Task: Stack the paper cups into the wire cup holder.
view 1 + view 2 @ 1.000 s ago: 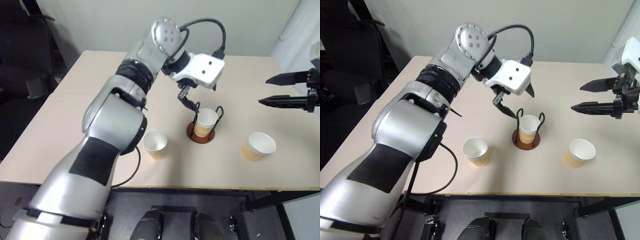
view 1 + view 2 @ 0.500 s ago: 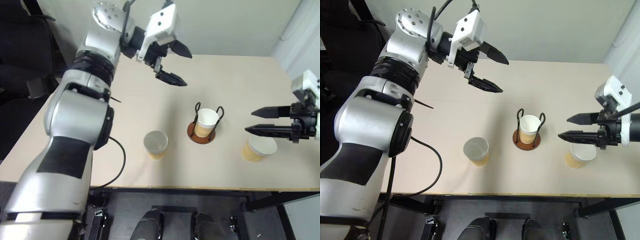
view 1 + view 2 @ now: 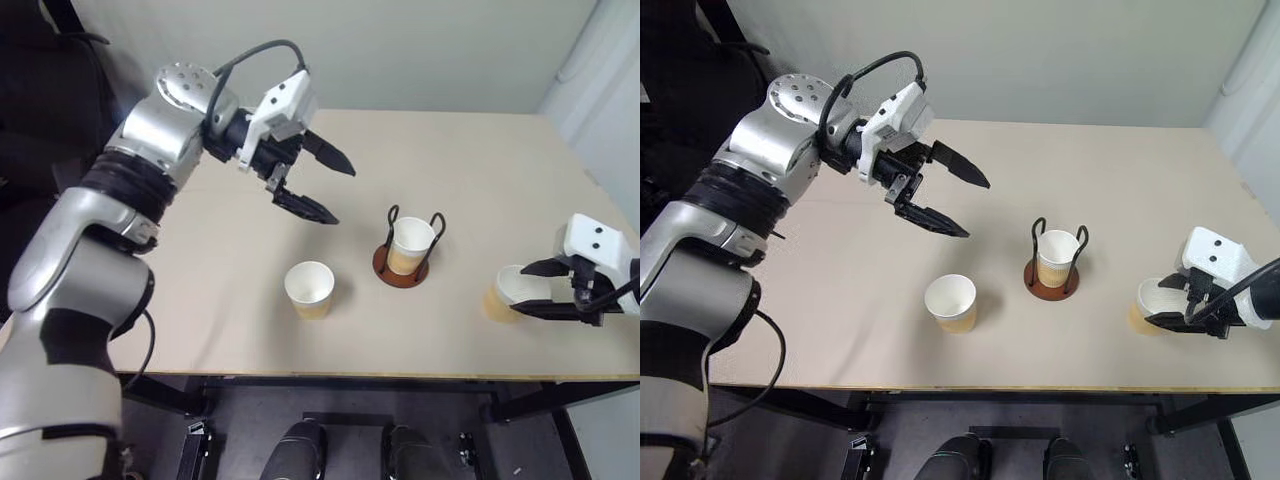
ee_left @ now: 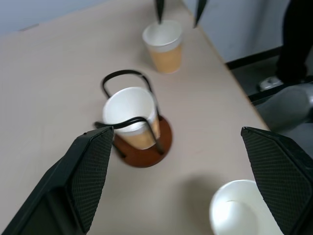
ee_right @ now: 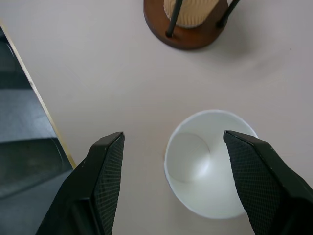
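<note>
Fingers spread, my right tool point(image 3: 535, 290) comes down toward a tan tapered paper cup point(image 3: 508, 293) to pinch it; left tool point(image 3: 322, 187) hangs wide, clear of the loaded wire holder point(image 3: 402, 262).

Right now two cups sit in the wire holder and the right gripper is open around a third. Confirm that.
Wrong on the count: the wire holder has one cup, as the left eye view shows. A second cup stands loose on the table; the open right gripper hovers above the third cup.

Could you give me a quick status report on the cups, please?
Both grippers open, empty. Right gripper above right cup. One cup in holder; another loose. Nothing in the way.
</note>
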